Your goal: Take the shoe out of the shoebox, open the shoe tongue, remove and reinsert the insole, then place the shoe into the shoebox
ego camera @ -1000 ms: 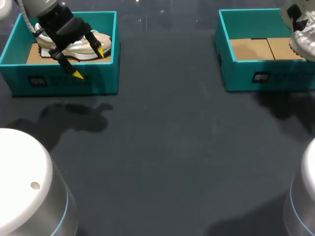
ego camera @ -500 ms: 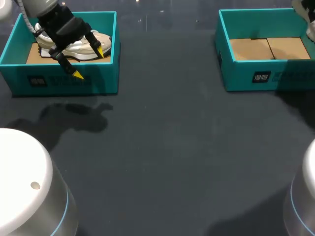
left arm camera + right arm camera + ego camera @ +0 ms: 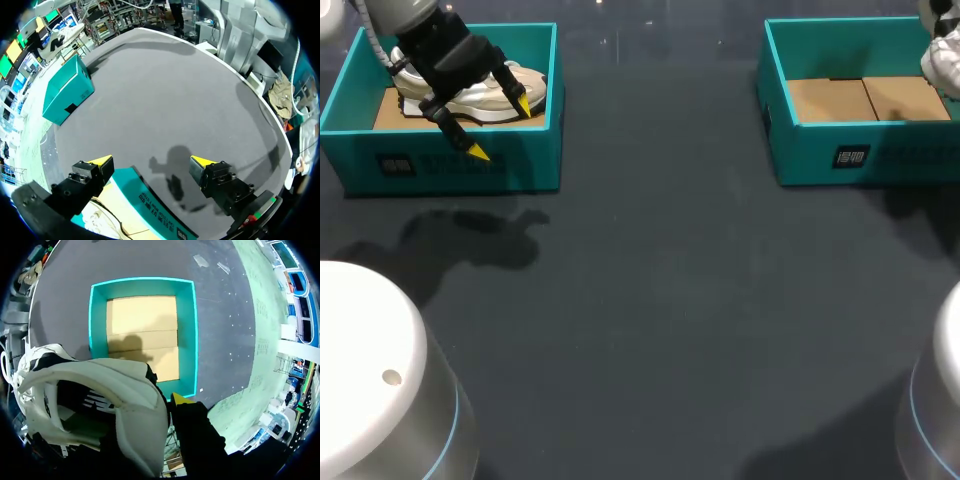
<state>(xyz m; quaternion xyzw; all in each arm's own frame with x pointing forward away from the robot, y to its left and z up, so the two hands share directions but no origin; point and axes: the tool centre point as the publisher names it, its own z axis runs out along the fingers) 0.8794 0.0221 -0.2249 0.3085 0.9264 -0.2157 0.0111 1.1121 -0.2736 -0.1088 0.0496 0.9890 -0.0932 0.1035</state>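
Head view. Dark grey table [image 3: 650,300], two teal boxes on it.

Left box [image 3: 450,165] at 10 o'clock. Right box [image 3: 820,155] at 2 o'clock, well apart from the left one; its brown cardboard floor is bare.

Boxed shoe [image 3: 485,100]: white, lying on its sole inside the left box.

Lifted shoe [image 3: 942,62]: white with black marks, in the air at 2 o'clock, over the right box's outer end, touching neither floor nor wall.

Left gripper [image 3: 500,128]: above the left box's near wall, fingers wide apart, touching nothing. Left wrist view: the gripper [image 3: 151,161] has the box wall [image 3: 150,200] under it and the shoe [image 3: 102,222] under one finger.

Right gripper [image 3: 170,407]: clamped on the lifted shoe [image 3: 115,390] at its collar. One yellow fingertip [image 3: 182,399] lies against the shoe's outside; the other is hidden by the shoe. The right box [image 3: 186,335] is straight ahead of the fingers.
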